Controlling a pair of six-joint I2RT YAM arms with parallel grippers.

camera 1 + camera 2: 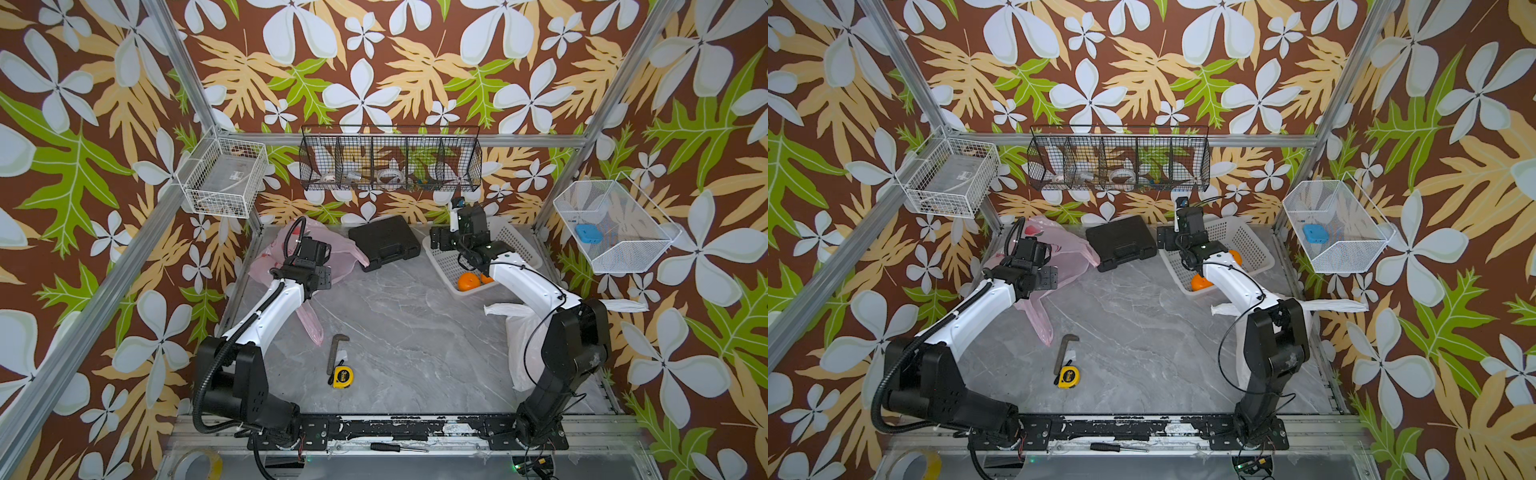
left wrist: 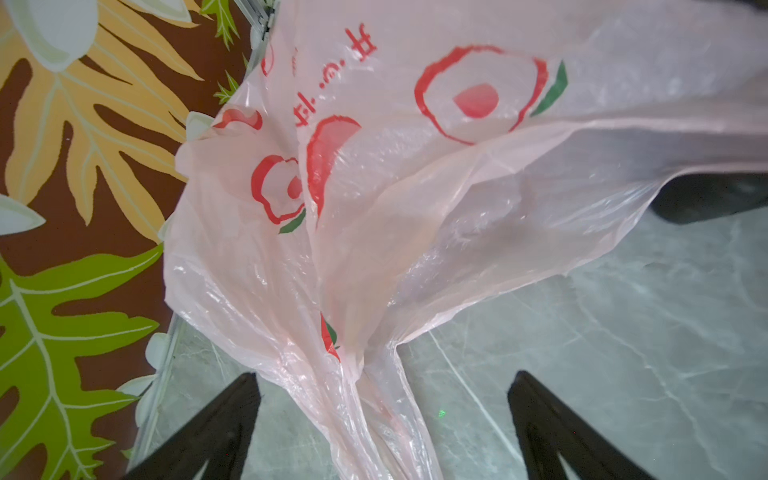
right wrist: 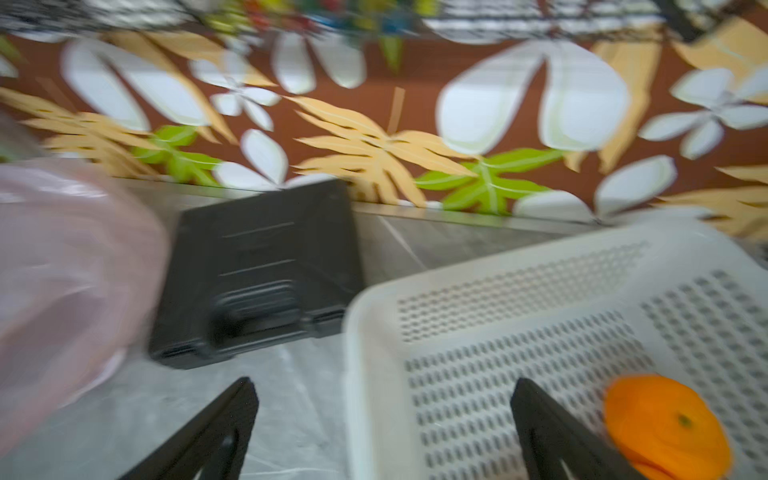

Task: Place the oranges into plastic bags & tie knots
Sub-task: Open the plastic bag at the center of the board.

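Left wrist view gives us the left fingers (image 2: 216,424) spread wide, with a bunched strip of the pink bag (image 2: 415,208) running between them; we cannot tell whether it touches either one. The right wrist view is blurred, yet we see the right fingers (image 3: 552,432) equally wide and gripping nothing, one over the bench (image 3: 291,395) and one over the white basket (image 3: 498,291), where an orange (image 3: 665,419) lies. In both top views we find the pink bag just beside the black case (image 1: 384,242) on its left and the basket just beside the case on its right. The white bag (image 1: 523,340) lies well apart from the case, partly under the right arm (image 1: 523,282).
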